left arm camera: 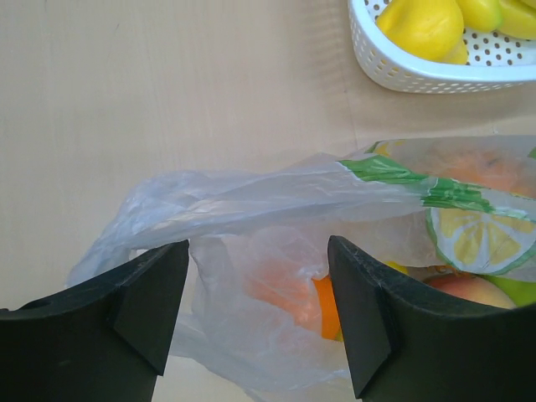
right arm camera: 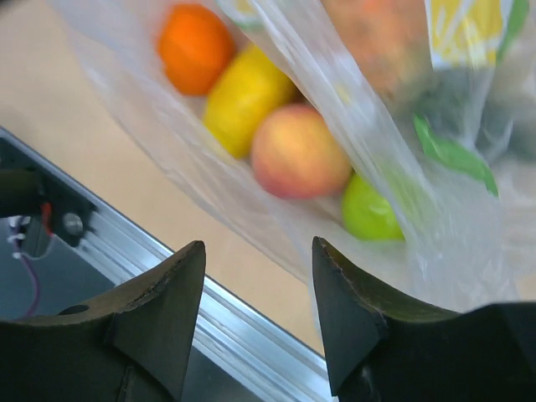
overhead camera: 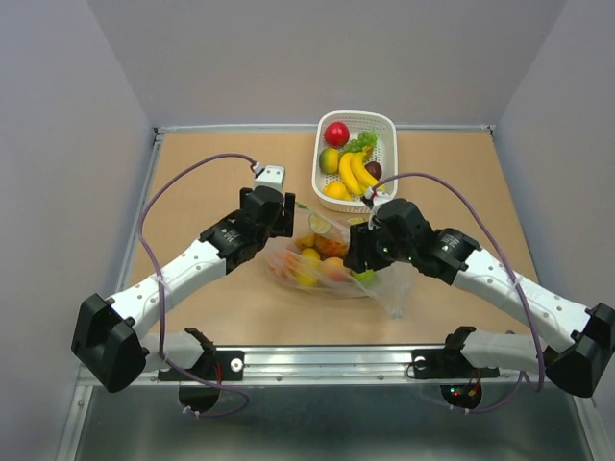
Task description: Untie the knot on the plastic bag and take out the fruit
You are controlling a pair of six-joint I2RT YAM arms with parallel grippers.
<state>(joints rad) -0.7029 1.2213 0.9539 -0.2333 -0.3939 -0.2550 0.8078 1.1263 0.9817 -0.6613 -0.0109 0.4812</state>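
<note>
The plastic bag lies on the table between my two grippers, clear with citrus-slice prints. Inside are an orange, a yellow oval fruit, a peach and a green fruit. My left gripper is open at the bag's left end, with crinkled plastic and the orange showing between its jaws. My right gripper is open over the bag's near right side, with nothing in it. I cannot make out the knot; a loose plastic tail trails to the near right.
A white slotted basket with bananas, a red apple and other fruit stands behind the bag; it also shows in the left wrist view. A metal rail runs along the table's near edge, close to my right gripper.
</note>
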